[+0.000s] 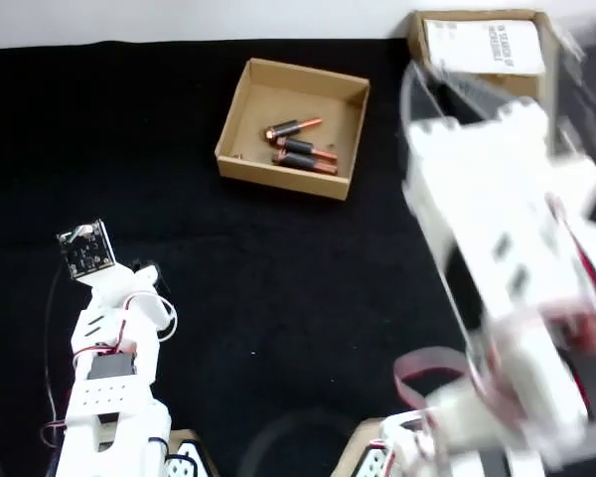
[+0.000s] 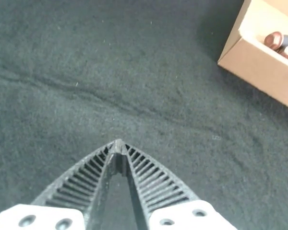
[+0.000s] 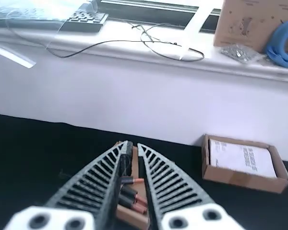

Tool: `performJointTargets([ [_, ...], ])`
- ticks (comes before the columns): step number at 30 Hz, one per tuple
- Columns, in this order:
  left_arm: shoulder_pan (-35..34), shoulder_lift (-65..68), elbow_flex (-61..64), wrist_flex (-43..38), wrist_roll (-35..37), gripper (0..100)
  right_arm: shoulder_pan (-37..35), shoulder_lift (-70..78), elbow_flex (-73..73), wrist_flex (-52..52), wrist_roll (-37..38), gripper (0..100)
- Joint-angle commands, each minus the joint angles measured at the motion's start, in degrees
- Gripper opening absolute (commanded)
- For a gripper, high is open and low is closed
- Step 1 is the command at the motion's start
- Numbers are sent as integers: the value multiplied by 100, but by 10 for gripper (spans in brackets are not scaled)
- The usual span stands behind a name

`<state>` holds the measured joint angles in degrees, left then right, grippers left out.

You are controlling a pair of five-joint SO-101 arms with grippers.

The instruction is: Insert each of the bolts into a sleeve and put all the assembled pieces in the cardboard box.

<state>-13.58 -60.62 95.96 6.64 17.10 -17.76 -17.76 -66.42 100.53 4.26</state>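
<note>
At the back of the bench (image 1: 278, 298), the box (image 1: 278, 177). Holds three pieces (image 1: 303, 151), dark with copper ends, lying close together on its floor. Left gripper (image 2: 118, 146) low over bare black cloth, apart from the box. Fingers (image 2: 149, 177) closed tip to tip, gripping nothing. Right gripper (image 3: 133, 144) raised above the bench, facing the back wall. Fingers (image 3: 168, 182) a narrow gap apart, nothing between them. Farther back on the right, a second box (image 1: 482, 45) with a printed sheet (image 1: 485, 42) inside.

Black table cloth (image 1: 278, 288), white wall (image 3: 134, 96), cluttered ledge (image 3: 110, 50)
</note>
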Motion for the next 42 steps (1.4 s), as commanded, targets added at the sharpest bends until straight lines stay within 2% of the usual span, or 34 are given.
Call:
performJointTargets([
  [1,127,-84,75,18,-211,10,-22,-1991,2615,66,-35,5],
  [7,356,-127,-145,-123,-1626,10,-22,-4593,6422,31,-26,5],
  [11,259,-708,-541,-281,-1820,10,-22,-5631,7987,22,-26,5],
  [16,268,-2229,-1077,-18,-1820,10,-22,-6378,8901,22,-26,5],
  [18,277,-2932,-1402,703,-1820,10,-22,-6589,9086,22,-26,5],
  [23,787,-4391,-2492,3543,-1820,12,-22,-7029,9464,31,-26,5],
  [28,945,-4295,-3530,5231,-1785,10,-22,-7380,10044,-40,-18,5],
  [35,919,-4295,-3899,6681,-1793,10,-22,-7978,11327,-1393,-18,5],
  [42,356,-4295,-3609,6901,-1793,10,-22,-8567,13305,-3081,-18,6],
])
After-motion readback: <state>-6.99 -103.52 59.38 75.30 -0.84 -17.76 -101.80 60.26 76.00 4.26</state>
